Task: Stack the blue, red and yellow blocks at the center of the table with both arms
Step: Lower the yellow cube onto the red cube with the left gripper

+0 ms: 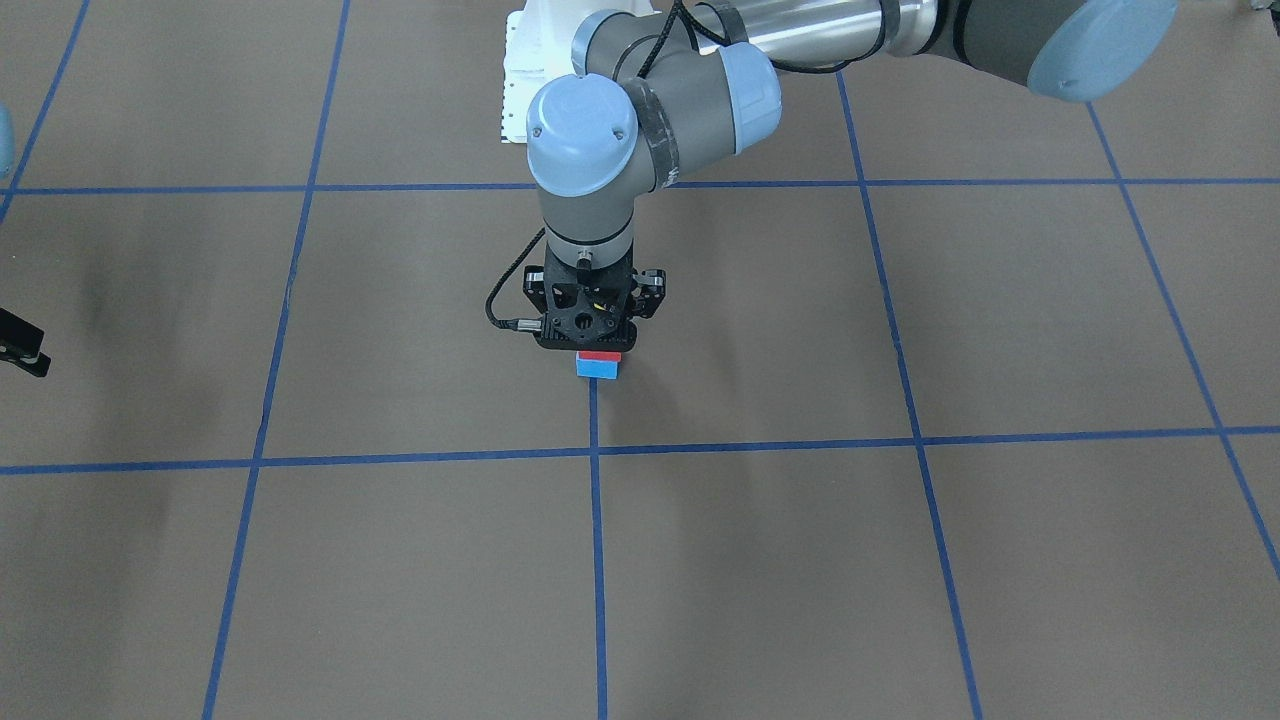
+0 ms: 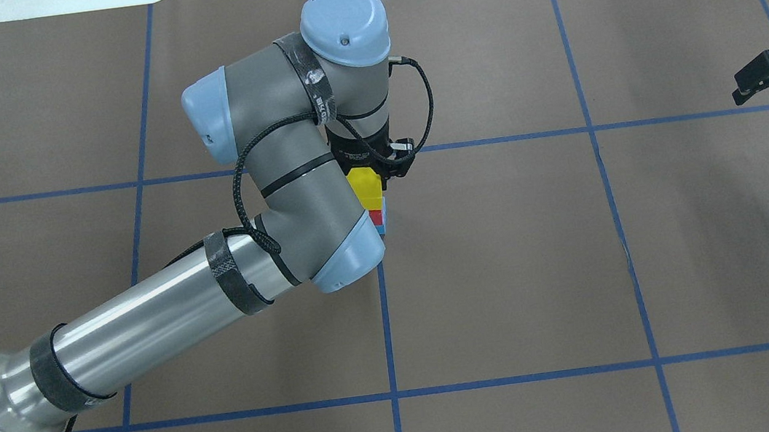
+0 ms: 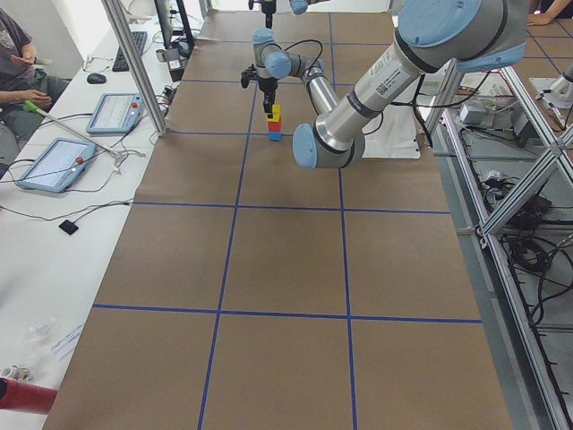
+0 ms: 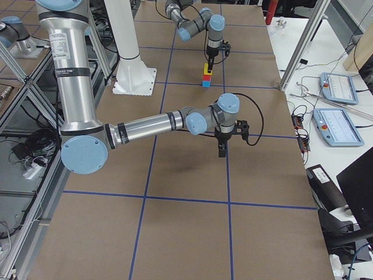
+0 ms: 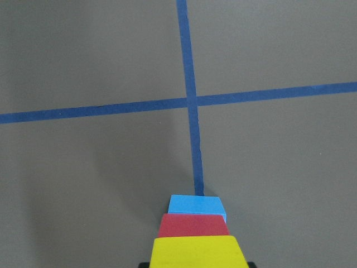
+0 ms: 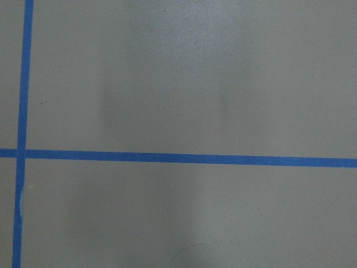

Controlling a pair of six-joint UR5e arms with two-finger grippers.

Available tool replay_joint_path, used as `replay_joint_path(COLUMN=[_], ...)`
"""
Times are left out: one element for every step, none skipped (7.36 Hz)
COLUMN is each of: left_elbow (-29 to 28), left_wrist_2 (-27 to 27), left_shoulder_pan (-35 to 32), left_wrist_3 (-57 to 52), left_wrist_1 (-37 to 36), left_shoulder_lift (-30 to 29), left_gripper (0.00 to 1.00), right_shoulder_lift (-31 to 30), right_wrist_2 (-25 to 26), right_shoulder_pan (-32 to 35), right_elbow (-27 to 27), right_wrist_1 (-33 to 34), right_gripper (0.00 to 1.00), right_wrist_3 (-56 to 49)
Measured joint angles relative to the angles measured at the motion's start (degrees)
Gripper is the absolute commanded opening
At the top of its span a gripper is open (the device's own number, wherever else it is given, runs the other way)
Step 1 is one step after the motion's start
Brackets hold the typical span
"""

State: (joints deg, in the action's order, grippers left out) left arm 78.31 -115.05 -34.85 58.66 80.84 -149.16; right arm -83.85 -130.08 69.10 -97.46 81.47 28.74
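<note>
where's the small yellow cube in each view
Front-facing: hidden behind the left tool, above the small matte red cube.
Overhead: small matte yellow cube at centre, by the left tool.
Exterior left: cube top centre.
Exterior right: cube top centre.
Left wrist: cube bottom edge.
Right wrist: not in it.
Landmark: red cube beneath it.

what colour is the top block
The top block is yellow; the left wrist view shows it best.
</note>
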Motion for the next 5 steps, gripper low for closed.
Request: replay_joint_path(left_elbow=[0.0,0.0,0.1,0.2,0.3], left_wrist_2=[0.0,0.0,0.0,0.0,0.0], left_shoulder_pan=[0.0,0.0,0.0,0.0,-0.1], left_wrist_3=[0.1,0.1,0.1,0.2,0.2], left_wrist_1=[0.0,0.0,0.0,0.0,-0.1], left_shoulder_lift=[0.0,0.1,0.1,0.1,0.1], left_gripper=[0.73,0.78,1.0,1.0,1.0], right_shoulder_lift=[0.0,0.0,0.0,-0.1,-0.1], right_wrist_2=[0.0,-0.1,-0.1,-0.1,-0.1], right_shoulder_pan=[0.0,0.0,0.0,0.0,0.0], right_elbow=[0.0,0.0,0.0,0.0,0.0], right_wrist_1=[0.0,0.0,0.0,0.0,0.0], right_gripper=[1.0,1.0,1.0,1.0,1.0], right_wrist_3=[0.0,0.0,0.0,0.0,0.0])
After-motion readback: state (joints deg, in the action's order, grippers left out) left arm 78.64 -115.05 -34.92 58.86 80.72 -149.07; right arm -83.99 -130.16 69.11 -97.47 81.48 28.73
